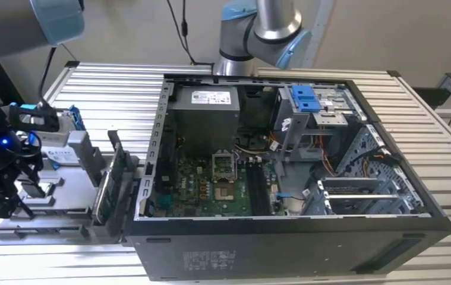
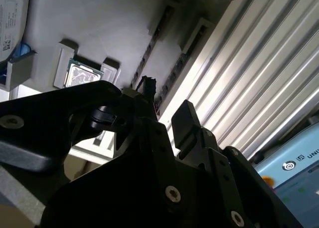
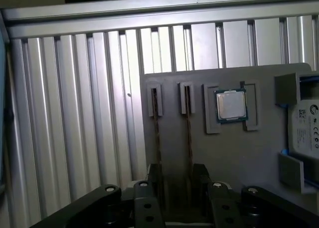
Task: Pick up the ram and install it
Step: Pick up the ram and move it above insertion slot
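The pincer (image 3: 178,177) hangs low over a grey parts holder (image 3: 239,153) with its fingers (image 3: 202,180) apart and nothing clamped between them. The gap looks set wide enough to go over a thin board.

Two ram sticks stand edge-on just ahead of the fingertips. Each is seated in its own narrow slot of the holder so that it stays upright with its long flat faces free to be pinched. The first ram stick (image 3: 188,128) runs toward the gap between the fingers. The second ram stick (image 3: 155,128) runs parallel just beside it, in line with one finger. Neither stick appears to be touched. The fingers are lined up along the sticks' length, which suits closing on the flat sides rather than the thin edges.

Beyond the first stick and off to the side of the pincer, a square silver processor chip (image 3: 231,106) lies flat in its own recess. A hard drive (image 3: 304,128) sits farther out. The holder rests on a slatted aluminium table (image 3: 75,113).

In the exterior view the open computer case (image 1: 289,249) stands well apart from the pincer. Its motherboard (image 1: 209,190) faces up, so a stick can be pressed straight down into it.
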Tool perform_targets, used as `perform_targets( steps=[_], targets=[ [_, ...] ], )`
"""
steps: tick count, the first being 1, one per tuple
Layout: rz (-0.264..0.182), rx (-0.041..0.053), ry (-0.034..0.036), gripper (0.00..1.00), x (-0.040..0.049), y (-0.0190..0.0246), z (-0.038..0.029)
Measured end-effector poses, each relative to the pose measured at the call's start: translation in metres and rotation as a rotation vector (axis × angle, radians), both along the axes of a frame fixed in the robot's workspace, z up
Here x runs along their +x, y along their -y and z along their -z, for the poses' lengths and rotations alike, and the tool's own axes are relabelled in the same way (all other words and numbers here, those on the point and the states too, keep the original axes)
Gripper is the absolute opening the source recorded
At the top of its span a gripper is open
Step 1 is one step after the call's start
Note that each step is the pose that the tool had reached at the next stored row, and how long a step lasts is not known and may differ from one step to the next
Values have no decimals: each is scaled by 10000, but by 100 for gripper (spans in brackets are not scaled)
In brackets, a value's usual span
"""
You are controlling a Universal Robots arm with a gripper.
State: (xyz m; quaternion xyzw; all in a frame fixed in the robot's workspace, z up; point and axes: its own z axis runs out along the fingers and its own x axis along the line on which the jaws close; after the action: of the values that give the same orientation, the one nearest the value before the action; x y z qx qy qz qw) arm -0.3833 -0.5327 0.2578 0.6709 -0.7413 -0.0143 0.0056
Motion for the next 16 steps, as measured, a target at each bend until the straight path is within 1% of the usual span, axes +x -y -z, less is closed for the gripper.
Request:
perform_targets(
  steps=[5, 8, 14, 16],
  targets=[
    [-7, -1, -2, 42, -21, 21, 52],
    [-6, 0, -1, 42, -26, 49, 93],
    [-16, 4, -1, 42, -26, 123, 183],
    [-19, 6, 0, 42, -26, 138, 215]
  ],
)
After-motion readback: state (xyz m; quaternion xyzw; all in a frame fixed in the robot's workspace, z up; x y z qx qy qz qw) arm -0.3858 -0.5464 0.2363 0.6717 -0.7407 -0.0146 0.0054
